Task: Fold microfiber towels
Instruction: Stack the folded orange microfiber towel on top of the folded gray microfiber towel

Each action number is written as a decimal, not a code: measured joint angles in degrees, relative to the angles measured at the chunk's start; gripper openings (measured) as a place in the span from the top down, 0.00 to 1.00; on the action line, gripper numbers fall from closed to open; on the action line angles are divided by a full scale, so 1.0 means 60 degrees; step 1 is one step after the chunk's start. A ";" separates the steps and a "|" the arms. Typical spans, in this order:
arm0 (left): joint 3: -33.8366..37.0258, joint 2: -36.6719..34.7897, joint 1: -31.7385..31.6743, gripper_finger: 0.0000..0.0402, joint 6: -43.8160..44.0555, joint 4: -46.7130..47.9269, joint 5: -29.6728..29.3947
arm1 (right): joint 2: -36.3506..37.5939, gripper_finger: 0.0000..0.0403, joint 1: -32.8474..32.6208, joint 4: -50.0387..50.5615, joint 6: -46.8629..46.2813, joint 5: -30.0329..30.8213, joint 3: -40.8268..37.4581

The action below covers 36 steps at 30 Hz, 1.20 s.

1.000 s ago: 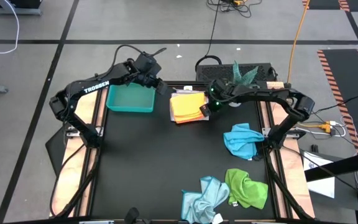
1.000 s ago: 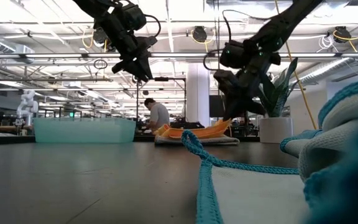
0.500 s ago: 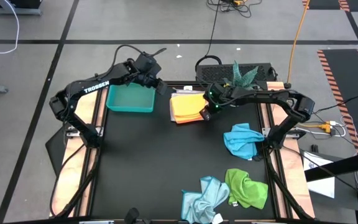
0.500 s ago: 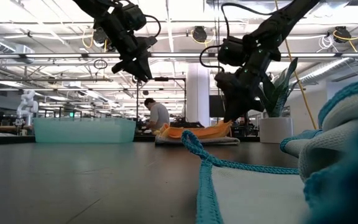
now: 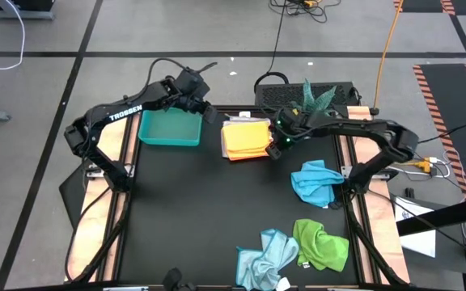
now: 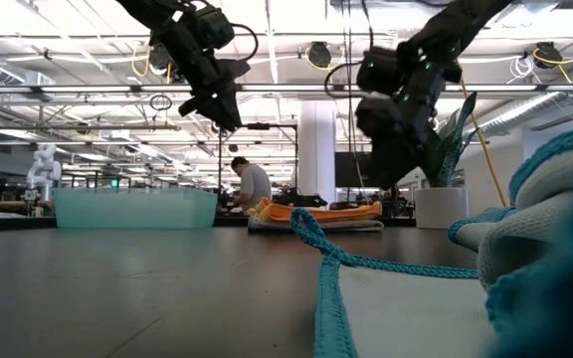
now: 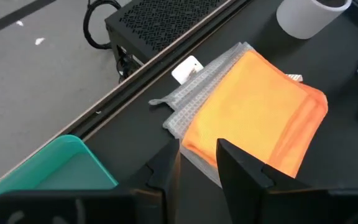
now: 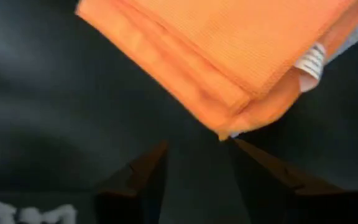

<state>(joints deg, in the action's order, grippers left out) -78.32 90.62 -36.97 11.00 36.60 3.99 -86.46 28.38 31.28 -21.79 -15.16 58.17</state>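
Lying folded just beside the right pincer [image 5: 277,149], fingers parted and empty: the yellow-orange towel [image 5: 244,139].

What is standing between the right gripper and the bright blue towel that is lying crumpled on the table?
Nothing visible does. The right gripper hangs open just beside the folded yellow-orange towel. Only bare black table separates it from the bright blue towel. The green towel lies farther away.
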 joint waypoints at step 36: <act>0.0109 0.3130 0.0980 0.73 -0.3463 -0.0309 -0.0505 | 0.2692 0.60 0.0073 -0.1954 -0.0607 0.0524 0.0004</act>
<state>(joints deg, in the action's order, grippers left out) -77.67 109.40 -31.09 -9.77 34.75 0.96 -70.30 28.82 19.55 -25.43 -12.01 58.19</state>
